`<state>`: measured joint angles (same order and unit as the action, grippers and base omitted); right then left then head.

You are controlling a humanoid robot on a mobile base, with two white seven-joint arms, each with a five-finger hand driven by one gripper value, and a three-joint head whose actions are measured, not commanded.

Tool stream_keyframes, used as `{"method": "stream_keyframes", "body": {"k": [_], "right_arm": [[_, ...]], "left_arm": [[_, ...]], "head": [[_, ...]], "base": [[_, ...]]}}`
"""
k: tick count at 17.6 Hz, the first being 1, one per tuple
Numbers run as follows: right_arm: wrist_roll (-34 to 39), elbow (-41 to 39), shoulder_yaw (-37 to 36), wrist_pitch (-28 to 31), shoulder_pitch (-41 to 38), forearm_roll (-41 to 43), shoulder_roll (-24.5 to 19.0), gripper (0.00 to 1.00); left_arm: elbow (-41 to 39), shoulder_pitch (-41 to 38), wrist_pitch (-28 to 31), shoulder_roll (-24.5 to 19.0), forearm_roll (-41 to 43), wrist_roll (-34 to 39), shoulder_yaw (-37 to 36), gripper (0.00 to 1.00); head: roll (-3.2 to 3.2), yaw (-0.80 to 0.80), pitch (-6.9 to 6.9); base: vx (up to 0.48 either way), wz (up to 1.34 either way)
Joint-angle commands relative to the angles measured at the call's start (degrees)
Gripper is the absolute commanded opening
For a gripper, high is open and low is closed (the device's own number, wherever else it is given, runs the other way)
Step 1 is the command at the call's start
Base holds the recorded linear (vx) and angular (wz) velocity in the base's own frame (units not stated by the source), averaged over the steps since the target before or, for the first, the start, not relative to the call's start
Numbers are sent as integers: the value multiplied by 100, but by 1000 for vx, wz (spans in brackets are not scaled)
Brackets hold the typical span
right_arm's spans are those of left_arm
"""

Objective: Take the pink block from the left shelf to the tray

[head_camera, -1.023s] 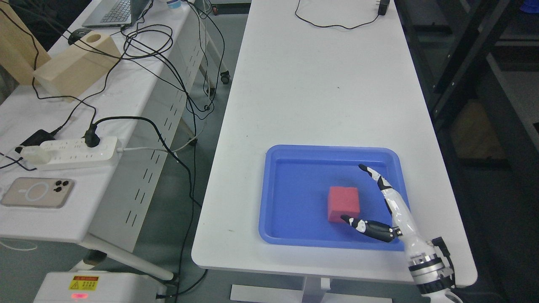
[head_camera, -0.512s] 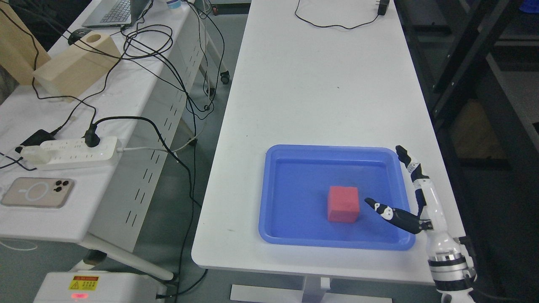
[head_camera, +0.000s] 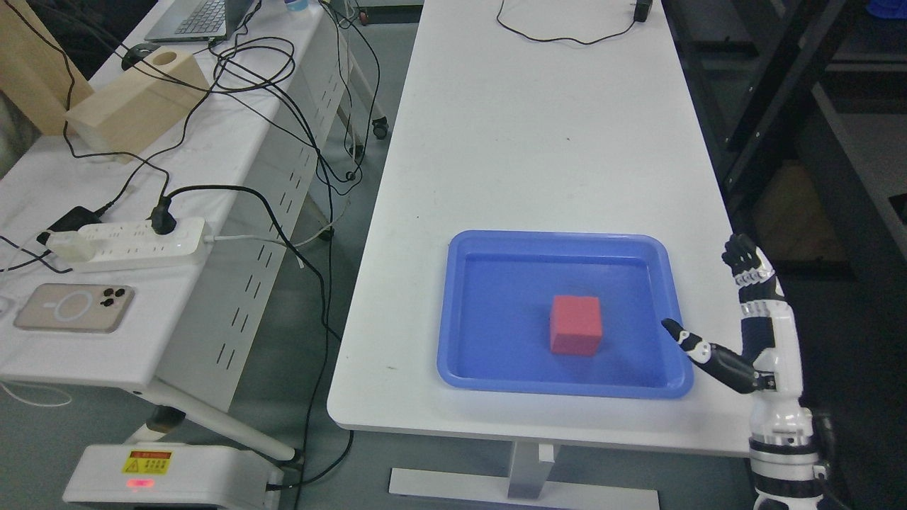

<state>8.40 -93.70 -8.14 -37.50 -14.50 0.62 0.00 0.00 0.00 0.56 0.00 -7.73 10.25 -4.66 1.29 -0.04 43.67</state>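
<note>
A pink-red block (head_camera: 577, 324) lies flat on the floor of the blue tray (head_camera: 496, 361), a little right of its middle, with nothing touching it. My right hand (head_camera: 708, 301) stands at the table's right edge, just outside the tray's right rim, fingers spread and holding nothing. Its thumb (head_camera: 691, 341) points left over the tray's right rim; the other fingers (head_camera: 742, 258) point up and away. The left arm is out of sight.
The tray sits near the front of a long white table (head_camera: 531, 142) with a black cable (head_camera: 560, 35) at its far end. A second table to the left carries a power strip (head_camera: 127, 242), a phone (head_camera: 74, 307), wooden boxes (head_camera: 134, 106) and tangled cables. Dark shelving (head_camera: 801, 106) stands on the right.
My right hand drew back to the right, from beside the block inside the tray to outside its right rim. The block stayed put. The camera shifted slightly.
</note>
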Motion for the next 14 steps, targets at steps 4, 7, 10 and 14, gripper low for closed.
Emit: {"method": "stream_keyframes", "body": {"k": [4, 7, 10, 14], "right_arm": [[126, 9, -302, 1550, -36, 307, 100, 99], [687, 9, -618, 1929, -10, 403, 100, 100], [1137, 9, -653, 2237, 26, 492, 100, 100], [1480, 9, -645, 2264, 26, 492, 100, 100]], "left_arm": [[-100, 167, -3, -100, 0, 4, 0, 100], [-100, 167, -3, -100, 0, 4, 0, 100], [-100, 167, -3, -100, 0, 4, 0, 100], [-100, 167, -3, -100, 0, 4, 0, 100]], "head": [[0, 0, 0], [0, 0, 0], [0, 0, 0], [0, 0, 0]], "base": [[-128, -27], [-167, -117], [-166, -147], [-131, 57]]}}
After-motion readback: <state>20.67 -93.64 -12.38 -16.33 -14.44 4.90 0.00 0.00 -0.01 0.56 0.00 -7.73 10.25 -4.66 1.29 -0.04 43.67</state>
